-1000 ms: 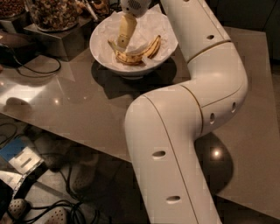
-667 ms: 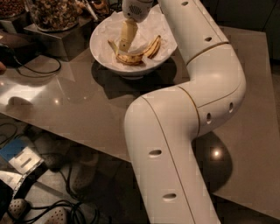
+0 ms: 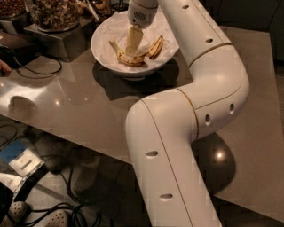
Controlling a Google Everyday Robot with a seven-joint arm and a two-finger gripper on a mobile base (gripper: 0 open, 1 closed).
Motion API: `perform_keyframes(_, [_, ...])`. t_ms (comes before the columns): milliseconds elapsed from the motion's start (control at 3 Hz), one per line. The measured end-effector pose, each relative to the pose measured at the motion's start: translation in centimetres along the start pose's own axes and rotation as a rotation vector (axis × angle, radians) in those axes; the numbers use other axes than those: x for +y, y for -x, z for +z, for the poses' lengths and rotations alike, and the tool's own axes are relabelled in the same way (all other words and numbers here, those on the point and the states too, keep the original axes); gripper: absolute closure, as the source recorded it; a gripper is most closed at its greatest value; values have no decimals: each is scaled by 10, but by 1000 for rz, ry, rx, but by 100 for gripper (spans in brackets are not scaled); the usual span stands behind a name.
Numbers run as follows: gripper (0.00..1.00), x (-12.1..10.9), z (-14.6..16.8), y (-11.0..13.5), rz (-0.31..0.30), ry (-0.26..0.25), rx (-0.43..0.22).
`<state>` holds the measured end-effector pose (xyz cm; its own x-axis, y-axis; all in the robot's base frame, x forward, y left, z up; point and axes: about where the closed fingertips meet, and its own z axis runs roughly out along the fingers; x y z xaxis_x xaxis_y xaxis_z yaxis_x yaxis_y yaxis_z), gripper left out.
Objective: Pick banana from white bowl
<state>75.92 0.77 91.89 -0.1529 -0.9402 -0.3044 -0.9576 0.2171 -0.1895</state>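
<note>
The white bowl [image 3: 103, 49] sits at the back of the brown table, lined with crumpled white paper. Inside it lies the banana [image 3: 143, 55], yellow, speckled and strongly curved, with its ends turned up. From above, my gripper [image 3: 132, 49] hangs into the bowl and reaches down onto the middle of the banana, at or just over its left half. Behind the gripper, the white arm hides the bowl's right rim.
Glass jars of brown food [image 3: 52, 13] stand on a metal block [image 3: 57, 39] left of the bowl. A black cable [image 3: 31, 71] loops across the table's left side. My big white arm [image 3: 191, 115] spans the table's right. Cables and shoes [image 3: 53, 217] clutter the floor below the table's front edge.
The gripper has shifted slightly right and lower inside the bowl, closer onto the banana. Banana and bowl have not moved.
</note>
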Motion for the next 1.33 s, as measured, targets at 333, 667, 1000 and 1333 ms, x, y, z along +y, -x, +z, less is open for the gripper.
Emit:
perform_keyframes(333, [20,-1,7,-8,2,4,32])
perform_keyframes(667, [28,-2,14,-13,-2,10,63])
perform_keyframes(1000, [33,-2,19,-17,-8,16,87])
perform_keyframes(1333, [34,-1,23,-18,-17,22,104])
